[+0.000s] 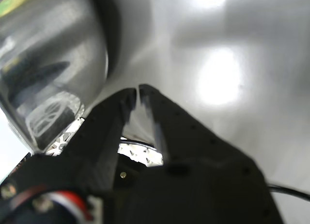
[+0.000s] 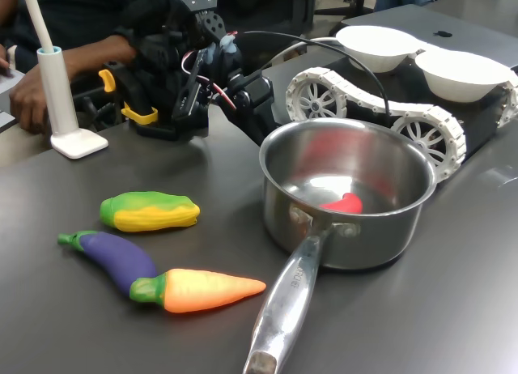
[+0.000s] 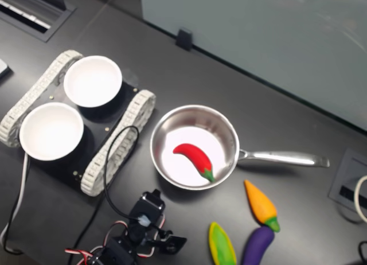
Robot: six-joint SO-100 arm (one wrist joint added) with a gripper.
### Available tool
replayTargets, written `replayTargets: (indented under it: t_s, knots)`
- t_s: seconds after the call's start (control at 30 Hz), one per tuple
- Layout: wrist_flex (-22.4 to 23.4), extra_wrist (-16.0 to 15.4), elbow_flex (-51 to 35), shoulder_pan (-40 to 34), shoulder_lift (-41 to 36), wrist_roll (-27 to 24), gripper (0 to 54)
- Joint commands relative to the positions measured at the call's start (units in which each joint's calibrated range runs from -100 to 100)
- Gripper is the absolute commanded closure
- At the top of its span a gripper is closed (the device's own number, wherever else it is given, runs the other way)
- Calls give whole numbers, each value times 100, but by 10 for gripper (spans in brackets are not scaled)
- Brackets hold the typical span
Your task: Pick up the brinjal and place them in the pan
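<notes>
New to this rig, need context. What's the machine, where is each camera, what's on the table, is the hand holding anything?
It is one small robot arm. Its hand, seen in the wrist view, looks nearly shut and holds nothing. The first exterior view looks across the table; the second exterior view looks down on it. On the table: a steel pan with a red chilli inside, a purple brinjal, an orange carrot touching it, and a yellow-green corn. Two white bowls sit on a tracked vehicle. A person's forearm rests behind the arm.
</notes>
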Motion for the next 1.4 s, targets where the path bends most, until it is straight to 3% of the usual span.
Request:
replayTargets:
  t_s: [0.0, 0.5, 0.77, 1.0, 1.37]
  knots:
    - [-254, -73, -128, -133, -75, 103, 534]
    - [-202, -31, -164, -684, -83, 361, 534]
    - [-168, 322, -191, -867, -75, 117, 534]
    - [-91, 322, -227, -821, -75, 147, 534]
    - [1034, 313, -1036, -798, -75, 361, 534]
